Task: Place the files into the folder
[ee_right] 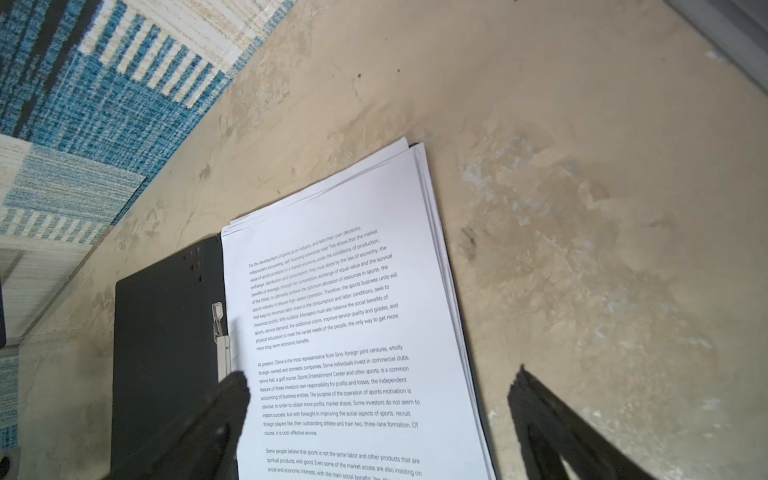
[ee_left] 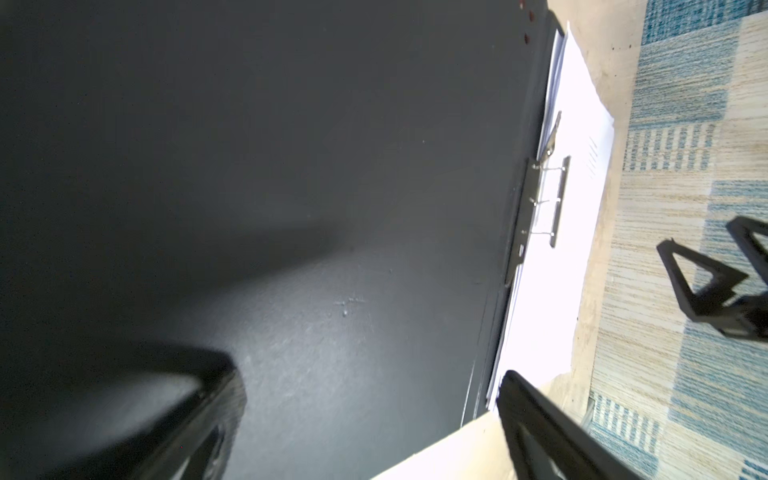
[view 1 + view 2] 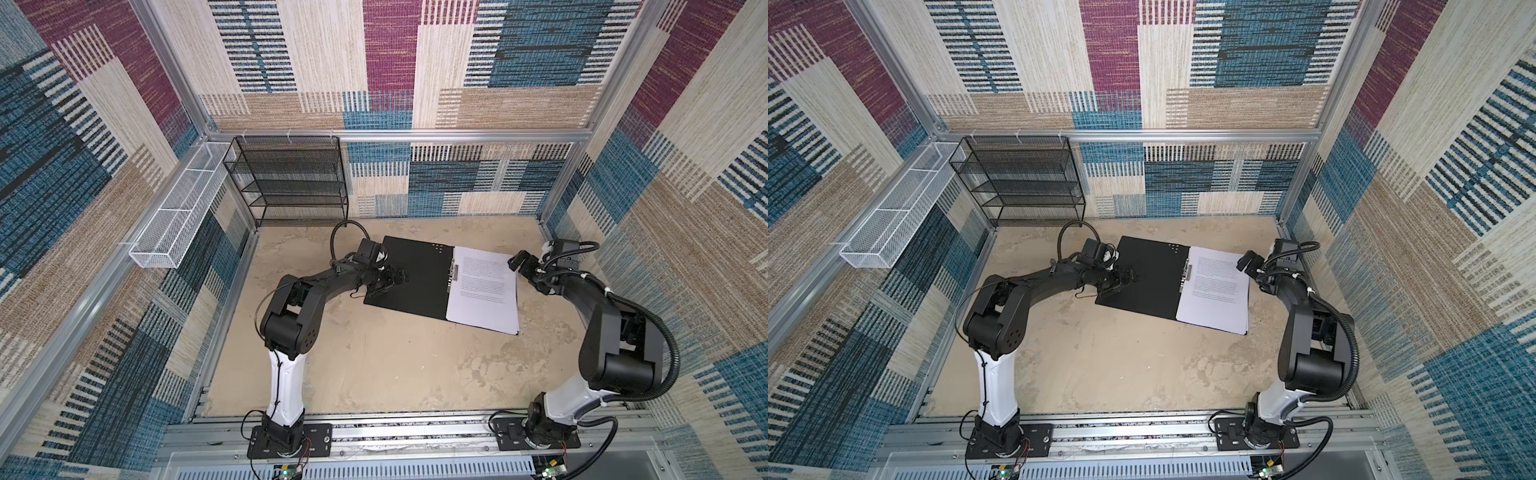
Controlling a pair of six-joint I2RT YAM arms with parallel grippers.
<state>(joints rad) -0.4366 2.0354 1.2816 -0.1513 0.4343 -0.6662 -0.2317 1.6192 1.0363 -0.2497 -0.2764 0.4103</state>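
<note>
The folder [image 3: 409, 270] lies open, files [image 3: 484, 291] on one half; left gripper [image 3: 397, 277] gapes wide over its bare black flap, right gripper [image 3: 514, 262] wide, empty, by its paper-side edge

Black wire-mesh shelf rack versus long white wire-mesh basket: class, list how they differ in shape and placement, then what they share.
Shape: the black wire-mesh shelf rack has several stacked tiers; the long white wire-mesh basket is one narrow trough split into compartments. Placement: the rack stands at the table's back edge against the back wall; the basket is fixed higher up on the left side wall. Both are open mesh.
</note>
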